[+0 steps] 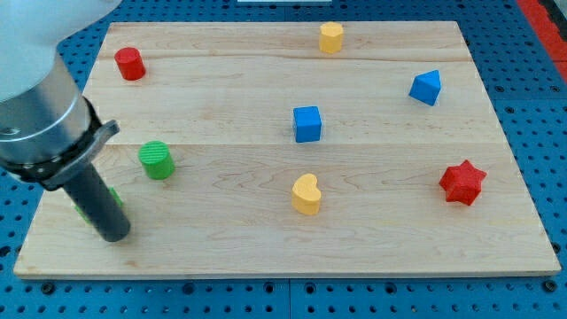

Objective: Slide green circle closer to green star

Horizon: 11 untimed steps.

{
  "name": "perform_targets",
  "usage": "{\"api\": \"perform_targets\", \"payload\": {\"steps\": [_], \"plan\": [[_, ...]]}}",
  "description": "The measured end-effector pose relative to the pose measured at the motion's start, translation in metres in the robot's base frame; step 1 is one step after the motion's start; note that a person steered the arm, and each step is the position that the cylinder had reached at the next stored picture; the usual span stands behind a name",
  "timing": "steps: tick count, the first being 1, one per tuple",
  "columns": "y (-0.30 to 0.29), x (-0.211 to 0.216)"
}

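Green circle (156, 160): one, a ribbed cylinder on the left part of the wooden tabletop (372, 230), upright, lying up and to the right of my tip (116, 236), near it but apart.

My tip: lower end of the dark rod, at the tabletop's lower left. There is no gripper on this arm, only the rod, so nothing is clasped or spread.

Green star (112, 197): one, mostly hidden behind the rod; only a green sliver shows just beside it, so the shape cannot be made out. It lies below and left of the green circle.

Other blocks, counted:
- Red cylinder (129, 64): one, top left.
- Red star (462, 182): one, right side.
- Blue cube (307, 124): one, centre.
- Blue block (425, 87): one, angular, upper right.
- Yellow heart (306, 195): one, below the blue cube.
- Yellow block (331, 37): one, top edge.

Total: eight blocks.
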State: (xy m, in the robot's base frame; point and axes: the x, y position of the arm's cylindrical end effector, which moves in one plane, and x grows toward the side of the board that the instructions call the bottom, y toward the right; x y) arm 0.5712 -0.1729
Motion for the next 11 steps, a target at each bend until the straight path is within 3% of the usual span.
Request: {"api": "perform_targets", "payload": {"steps": [1,3,5,7,8,9,10,11], "plan": [[0.057,-0.017],[0.09,-0.111],[0.01,-0.095],[0.015,-0.104],[-0.031,-0.109],[-0.036,-0.111],[-0.036,-0.082],[-0.03,-0.08]]}}
